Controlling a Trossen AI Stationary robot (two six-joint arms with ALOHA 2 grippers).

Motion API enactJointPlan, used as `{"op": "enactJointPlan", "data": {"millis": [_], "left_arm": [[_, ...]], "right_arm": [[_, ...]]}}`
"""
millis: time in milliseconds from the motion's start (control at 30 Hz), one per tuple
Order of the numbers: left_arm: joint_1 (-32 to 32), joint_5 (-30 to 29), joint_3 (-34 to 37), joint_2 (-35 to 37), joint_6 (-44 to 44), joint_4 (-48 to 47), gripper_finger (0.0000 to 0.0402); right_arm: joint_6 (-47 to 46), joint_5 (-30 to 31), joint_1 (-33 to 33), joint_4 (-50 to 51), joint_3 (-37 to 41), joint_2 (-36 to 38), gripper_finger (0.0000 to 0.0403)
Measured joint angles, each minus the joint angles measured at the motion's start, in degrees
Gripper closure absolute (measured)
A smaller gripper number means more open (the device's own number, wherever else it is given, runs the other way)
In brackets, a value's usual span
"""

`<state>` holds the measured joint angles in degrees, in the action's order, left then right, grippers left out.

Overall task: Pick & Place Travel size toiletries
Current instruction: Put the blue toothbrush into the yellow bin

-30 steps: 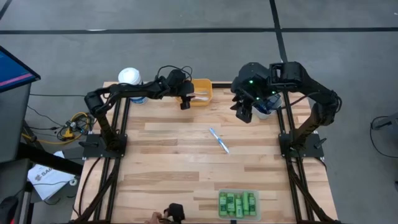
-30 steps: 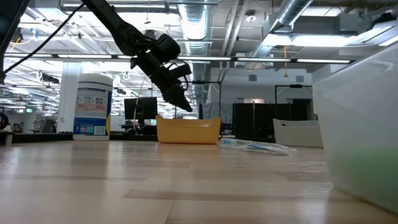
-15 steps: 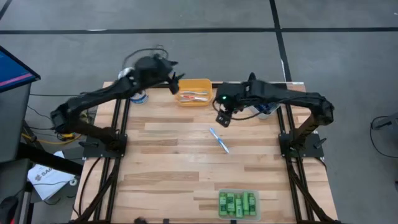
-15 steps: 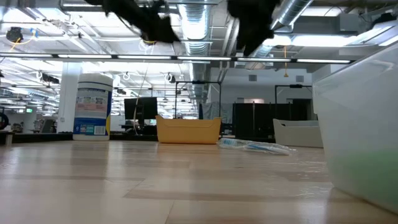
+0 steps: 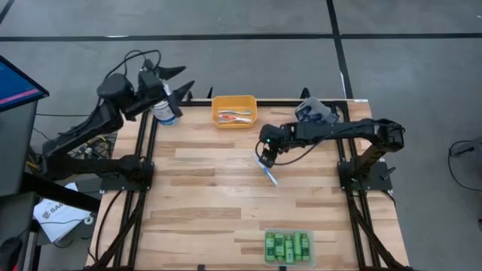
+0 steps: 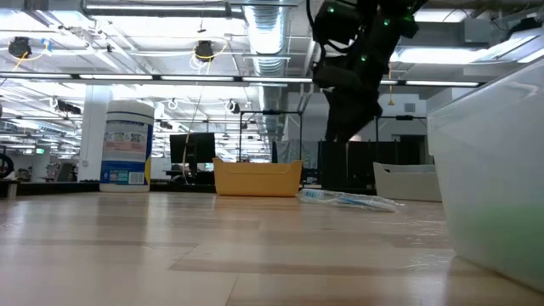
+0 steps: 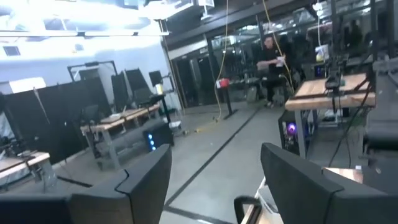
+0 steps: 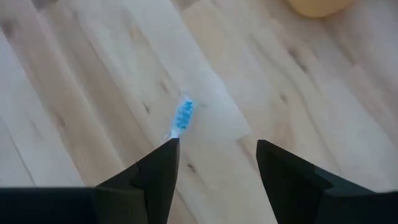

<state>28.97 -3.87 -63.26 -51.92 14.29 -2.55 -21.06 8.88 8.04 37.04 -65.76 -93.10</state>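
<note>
Blue-bristled toothbrush (image 8: 181, 118) lies just ahead of the right gripper (image 8: 214, 165) — jaws open, empty — its axis running under the left finger.

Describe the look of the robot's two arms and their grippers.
Both arms are dark, slender and jointed, mounted on black frames at the table's edges. The right gripper has two black, wedge-shaped fingers; the left gripper has the same. Green lights glow near the right wrist. Black cables loop by the left arm.

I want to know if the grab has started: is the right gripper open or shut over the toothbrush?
Open. The right gripper shows a clear gap between its fingers, with the blue toothbrush lying flat on the table beyond them, not held.
</note>
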Motion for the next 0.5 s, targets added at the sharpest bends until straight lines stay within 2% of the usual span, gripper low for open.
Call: {"op": "enactJointPlan", "data": {"millis": [100,300,500], "left_arm": [[-0.38,-0.73,0.00,0.81,-0.20,-0.02,0.0159],[-0.52,-0.88,0.04,0.56,-0.22,-0.09,0.0161],[-0.61,-1.12,0.07,-0.01,-0.25,-0.09,0.0161]], "right_arm": [[0.01,-0.01,-1.64,-0.59,1.35,-0.61,0.0197],[-0.05,-1.09,-4.68,-3.90,1.24,-8.13,0.0198],[-2.75,-1.73,-5.47,-2.83,0.98,-14.18,0.0192]]}}
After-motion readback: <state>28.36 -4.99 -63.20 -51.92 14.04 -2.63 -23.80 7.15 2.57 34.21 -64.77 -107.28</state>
